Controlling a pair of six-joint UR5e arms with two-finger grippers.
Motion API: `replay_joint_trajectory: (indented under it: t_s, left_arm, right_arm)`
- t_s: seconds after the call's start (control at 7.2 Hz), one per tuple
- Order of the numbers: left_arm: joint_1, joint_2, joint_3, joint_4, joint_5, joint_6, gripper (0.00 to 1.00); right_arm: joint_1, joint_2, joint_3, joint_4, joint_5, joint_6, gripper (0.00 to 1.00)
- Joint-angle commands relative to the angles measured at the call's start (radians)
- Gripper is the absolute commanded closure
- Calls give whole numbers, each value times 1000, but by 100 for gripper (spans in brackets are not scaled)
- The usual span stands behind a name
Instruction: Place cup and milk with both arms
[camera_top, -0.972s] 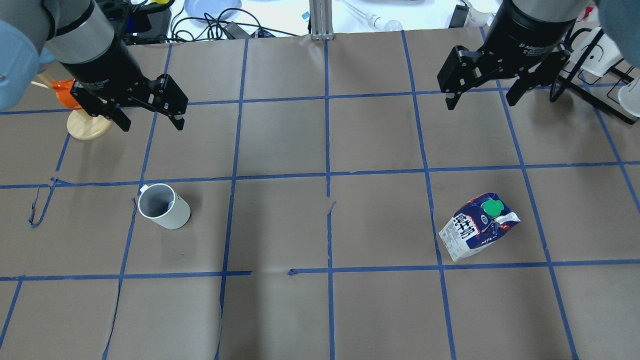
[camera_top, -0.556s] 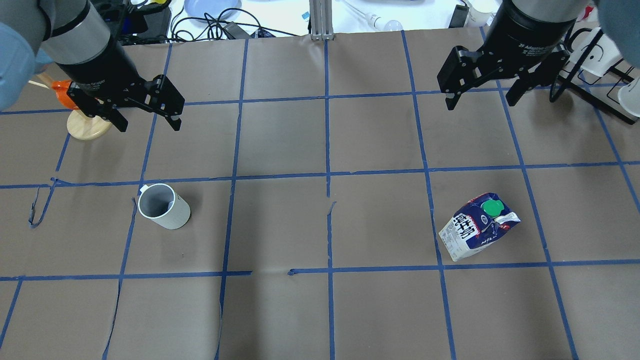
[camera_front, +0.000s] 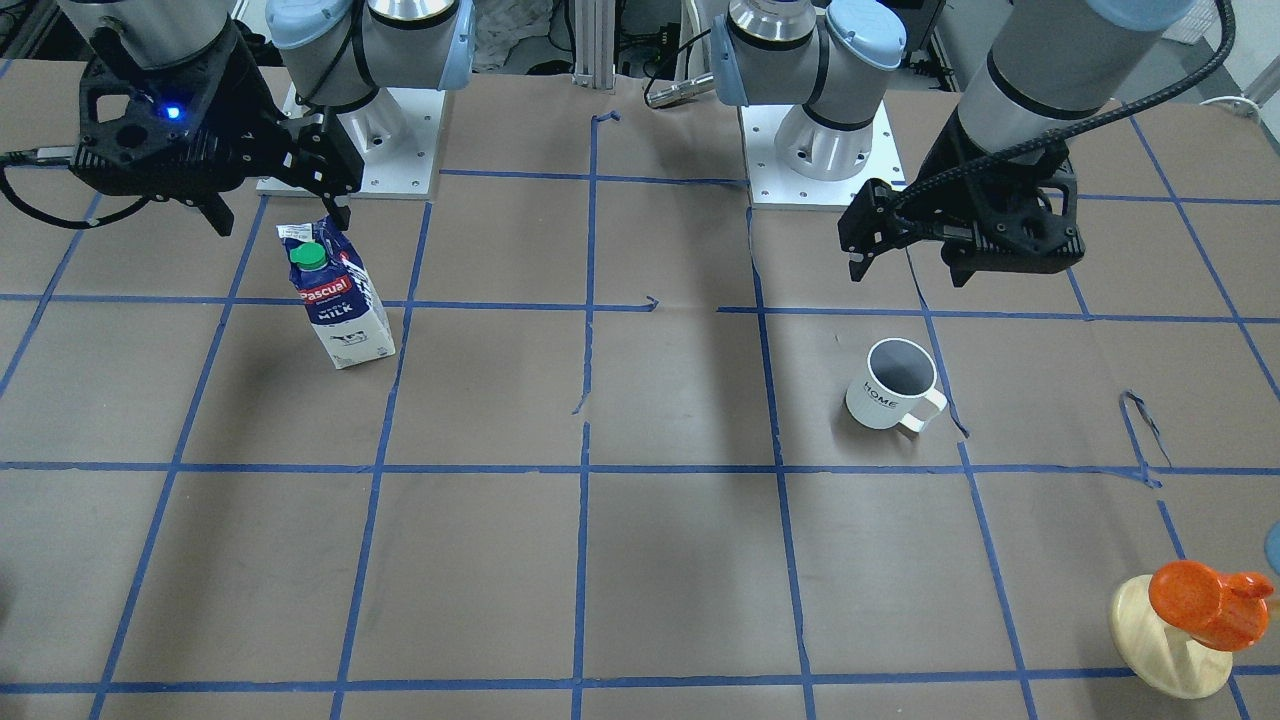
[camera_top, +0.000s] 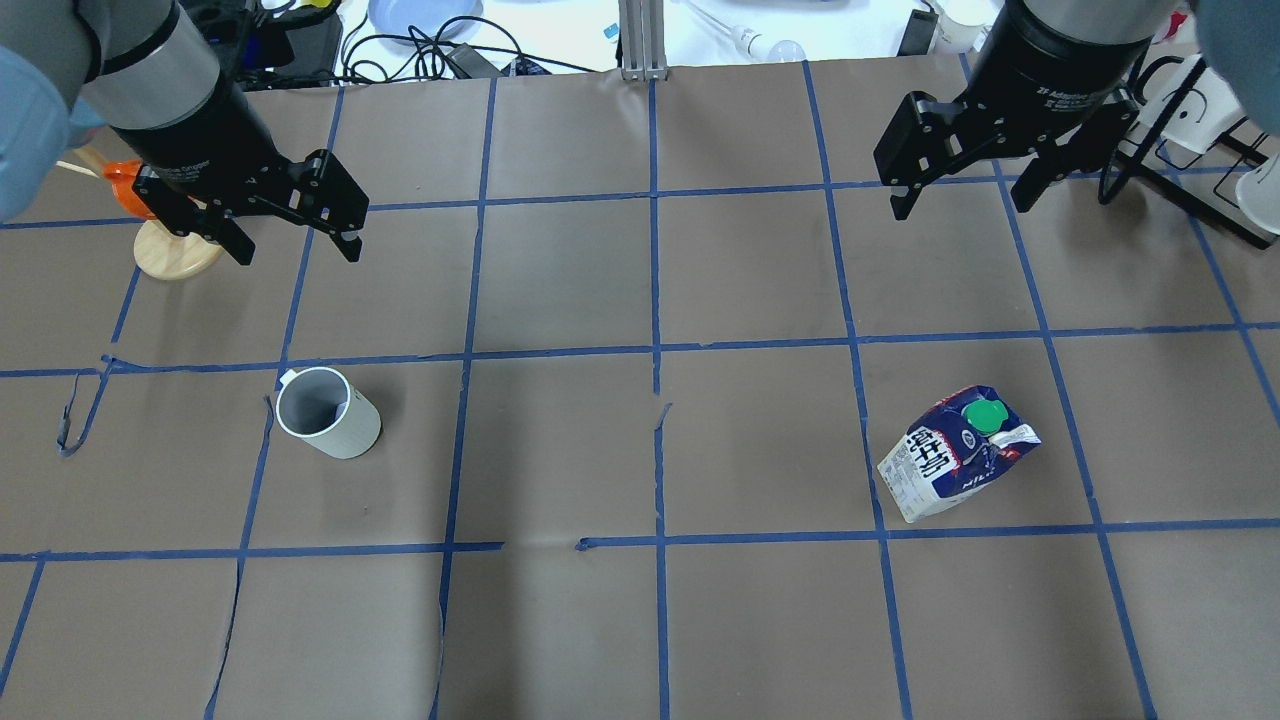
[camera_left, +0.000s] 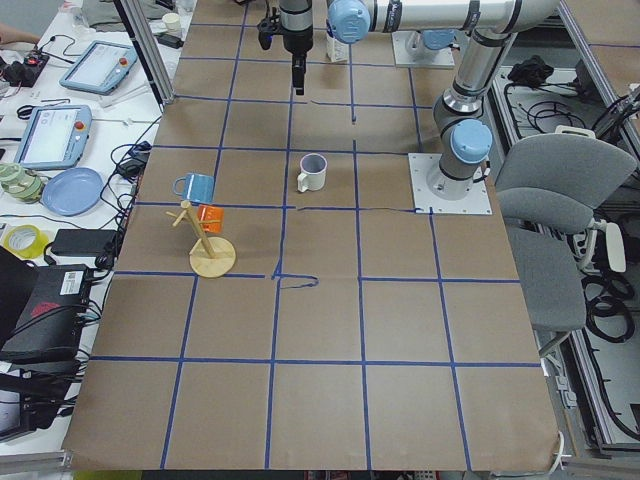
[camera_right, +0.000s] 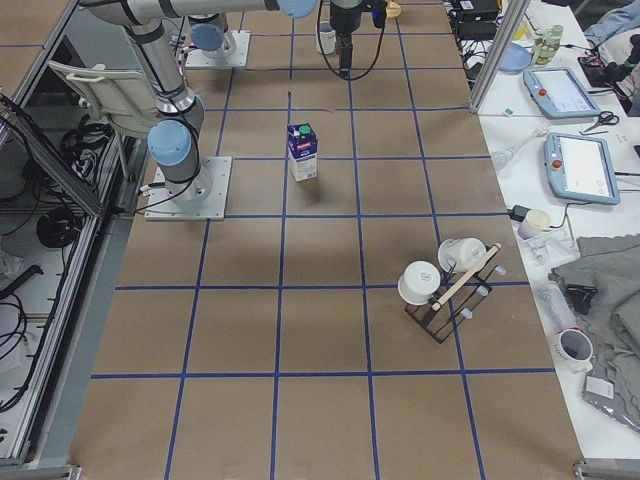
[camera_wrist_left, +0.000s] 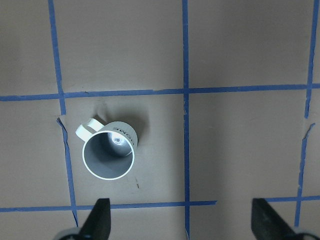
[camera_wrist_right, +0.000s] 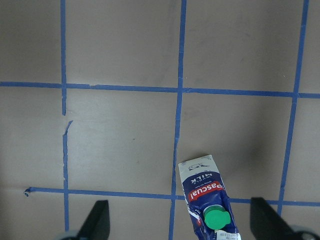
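Note:
The white cup (camera_top: 327, 413) stands upright on the left half of the table, handle toward the far left; it also shows in the front view (camera_front: 893, 384) and the left wrist view (camera_wrist_left: 109, 152). The blue and white milk (camera_top: 957, 452) stands upright on the right half, seen too in the front view (camera_front: 338, 295) and the right wrist view (camera_wrist_right: 207, 197). My left gripper (camera_top: 297, 250) is open and empty, high above the table beyond the cup. My right gripper (camera_top: 962, 205) is open and empty, high beyond the milk.
An orange cup on a pale wooden stand (camera_top: 165, 240) sits at the far left, close behind my left gripper. A black rack with white cups (camera_top: 1200, 130) stands at the far right. Cables and devices lie beyond the table's far edge.
My left gripper has shifted slightly to the left. The right gripper, the cup and the milk have not moved.

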Motion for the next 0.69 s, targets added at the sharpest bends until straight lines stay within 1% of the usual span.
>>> replay_joint_trajectory:
  t_s: [0.0,0.56]
  left_arm:
    - [0,1,1,-1,0,-1,0]
    - [9,-10,-2,8,0,14,0]
  right_arm:
    - [0,2,10,-1,-4,0,0]
    - [0,-1,14,-4,-4,0,0]
